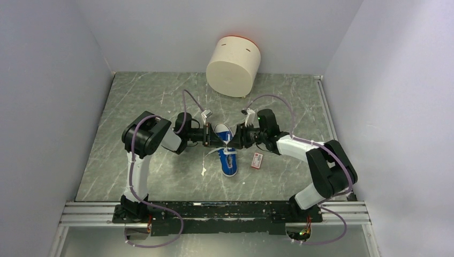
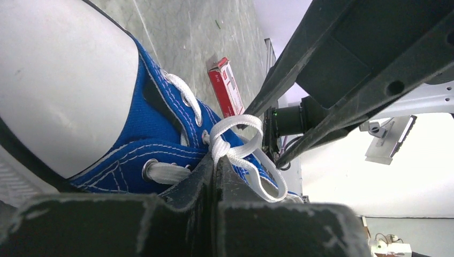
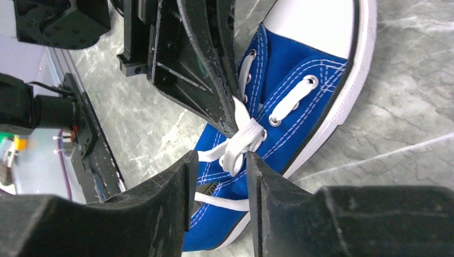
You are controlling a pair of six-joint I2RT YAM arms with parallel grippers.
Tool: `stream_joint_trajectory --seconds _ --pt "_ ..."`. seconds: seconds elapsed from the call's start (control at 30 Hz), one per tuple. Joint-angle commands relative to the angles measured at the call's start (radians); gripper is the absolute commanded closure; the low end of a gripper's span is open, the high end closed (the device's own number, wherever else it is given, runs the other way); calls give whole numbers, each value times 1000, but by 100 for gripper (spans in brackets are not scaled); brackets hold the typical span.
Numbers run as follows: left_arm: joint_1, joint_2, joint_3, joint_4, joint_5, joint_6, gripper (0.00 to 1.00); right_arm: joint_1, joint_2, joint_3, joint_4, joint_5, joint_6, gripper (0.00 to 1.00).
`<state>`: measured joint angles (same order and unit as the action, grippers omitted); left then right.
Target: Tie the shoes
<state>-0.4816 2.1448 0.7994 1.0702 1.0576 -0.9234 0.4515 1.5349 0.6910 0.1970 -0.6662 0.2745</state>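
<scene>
The blue sneaker (image 1: 229, 163) with white toe cap lies mid-table, also in the left wrist view (image 2: 160, 128) and the right wrist view (image 3: 300, 80). Its white laces (image 3: 243, 139) are crossed in a knot over the tongue. My left gripper (image 2: 217, 160) is shut on a lace strand at the knot (image 2: 235, 144); it reaches in from the left (image 1: 221, 138). My right gripper (image 3: 222, 158) is open, its fingertips on either side of a loop of lace at the knot, not closed on it; it reaches in from the right (image 1: 235, 140). The two grippers nearly meet over the shoe.
A small red-and-white packet (image 1: 257, 160) lies flat just right of the shoe, also in the left wrist view (image 2: 227, 88). A large white cylinder (image 1: 233, 65) stands at the back. A loose lace end (image 1: 210, 153) trails left of the shoe. Walls enclose three sides.
</scene>
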Motion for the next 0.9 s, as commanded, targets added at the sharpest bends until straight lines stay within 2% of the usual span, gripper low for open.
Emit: stream_joint_trajectory --seconds 0.0,0.03,0.1,0.2,0.27,0.33,0.43,0.6,0.87 --pt "-5 -25 -1 5 -20 23 94 -61 2 -35 125 -37 121 61" --pt "-4 -26 1 2 -20 23 94 -90 -6 -64 175 -64 165 62" --pt "-5 -28 1 -6 -20 28 95 -140 -30 -99 239 -93 201 56" --pt "-5 -32 3 -19 -17 35 95 -174 -45 -91 165 -59 123 52" --pt "-5 -37 1 -23 -17 39 95 -174 -13 -63 103 -46 64 57" --pt "-4 -40 1 -28 -16 45 95 -149 34 -21 68 -40 8 69" --pt "-5 -37 3 -31 -17 44 95 -111 103 18 93 -71 1 79" --pt "-4 -32 5 -13 -18 28 95 -81 131 -4 210 -136 72 85" --pt "-4 -24 22 -27 -15 32 95 -58 106 -48 240 -187 93 90"
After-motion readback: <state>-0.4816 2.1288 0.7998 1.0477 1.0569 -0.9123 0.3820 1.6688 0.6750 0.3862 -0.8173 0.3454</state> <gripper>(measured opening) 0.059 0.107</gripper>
